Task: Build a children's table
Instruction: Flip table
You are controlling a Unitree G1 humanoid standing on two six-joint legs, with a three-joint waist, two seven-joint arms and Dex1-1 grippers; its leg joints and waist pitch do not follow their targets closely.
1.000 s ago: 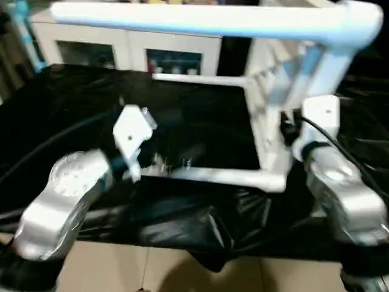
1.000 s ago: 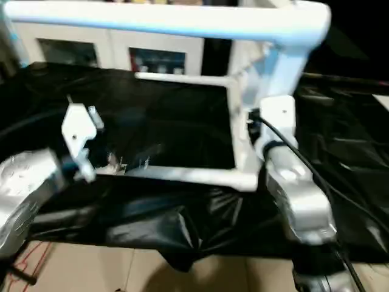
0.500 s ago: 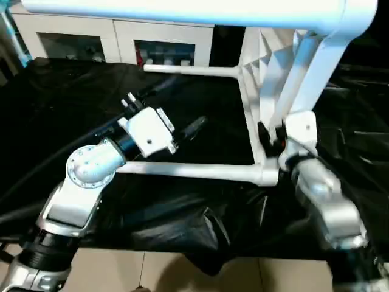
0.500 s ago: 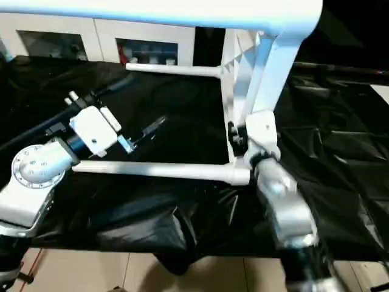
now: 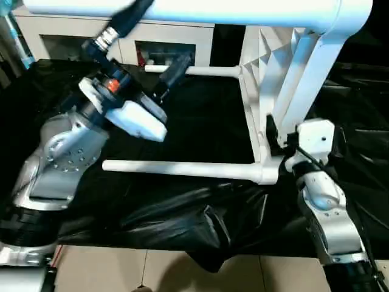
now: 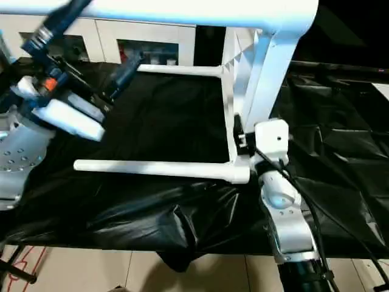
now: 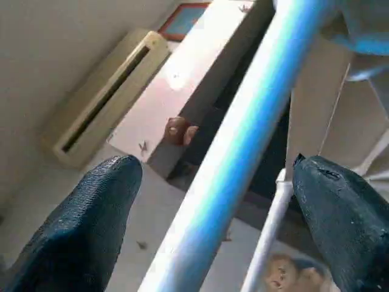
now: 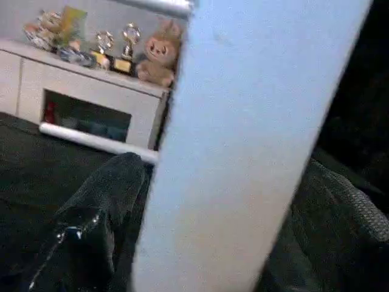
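Tabletop [image 5: 261,79] stands on its edge on a surface covered with black sheet [image 5: 200,115], toward the right of the head views, its ribbed underside facing left. Legs are plugged into its corners and reach out level to the left: a near lower leg [image 5: 182,168] lies along the black sheet, a far lower leg [image 5: 200,71] lies farther back, and an upper leg [image 5: 200,12] runs across the top of the picture. The tabletop's near edge slants down from the upper right corner toward the right arm. Behind the black sheet stands a white cabinet [image 5: 121,42] with glass doors.

In the same views the left gripper [image 5: 155,42] is raised at the left, pointing up and back, its black fingers spread wide, one tip near the far lower leg and the other up by the upper leg. The right gripper [image 5: 271,135] sits low at the near lower corner of the tabletop, where the near lower leg joins it.

From the left wrist, the upper leg [image 7: 243,140] runs slantwise between the two black fingertips [image 7: 91,213], which stand far apart on either side of it without touching it. The hand holds nothing.

From the right wrist, the tabletop's near edge rises between the two fingers [image 8: 103,213]. They stand well apart on either side of it; whether they press on it I cannot tell. Beyond it are the far lower leg [image 8: 91,141] and the cabinet [image 8: 79,91], with toys and trophies on top.
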